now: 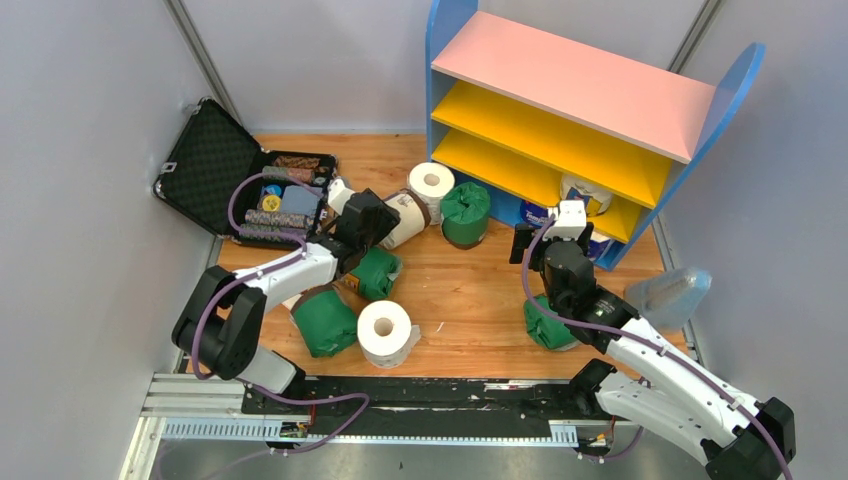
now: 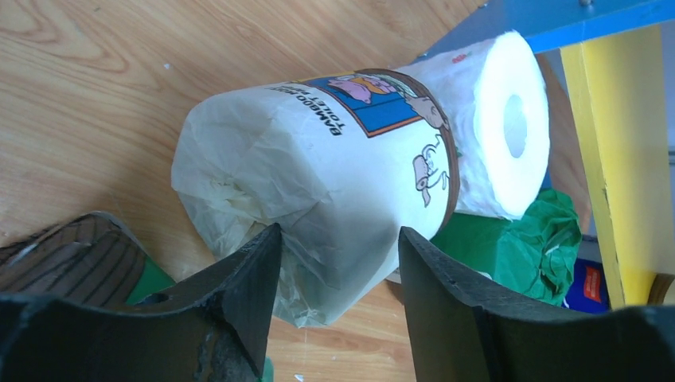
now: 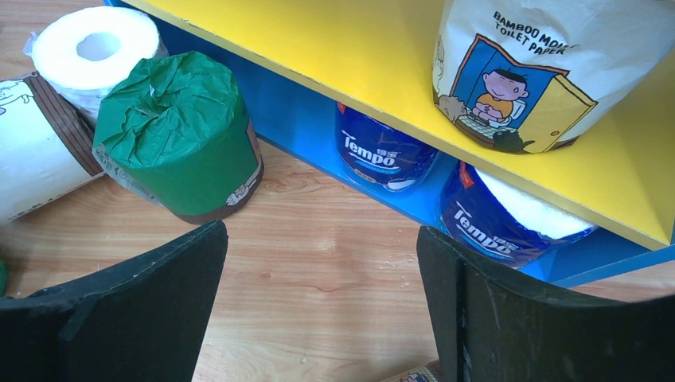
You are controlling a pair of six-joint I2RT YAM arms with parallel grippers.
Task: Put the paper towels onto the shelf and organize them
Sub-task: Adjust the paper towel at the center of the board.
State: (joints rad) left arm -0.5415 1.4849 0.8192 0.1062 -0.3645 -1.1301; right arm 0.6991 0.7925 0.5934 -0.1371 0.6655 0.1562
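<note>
The shelf [image 1: 590,80] stands at the back right, with a cream roll [image 1: 585,195] on its lowest yellow board [image 3: 318,48] and two blue-wrapped rolls [image 3: 386,155] under it. My left gripper [image 1: 372,222] is open, its tips [image 2: 334,239] straddling the crumpled end of a cream roll with a brown label [image 2: 318,167] that lies on the table. A bare white roll [image 2: 501,119] and a green roll [image 2: 525,247] lie behind it. My right gripper [image 1: 553,240] is open and empty [image 3: 322,239] above bare wood in front of the shelf. An upright green roll [image 3: 179,135] stands to its left.
An open black case [image 1: 215,170] with small items sits at the back left. More green rolls [image 1: 325,320] and a bare white roll [image 1: 385,332] lie near the left arm. Another green roll [image 1: 548,328] lies under the right arm. A clear plastic tub [image 1: 668,295] sits at the right edge.
</note>
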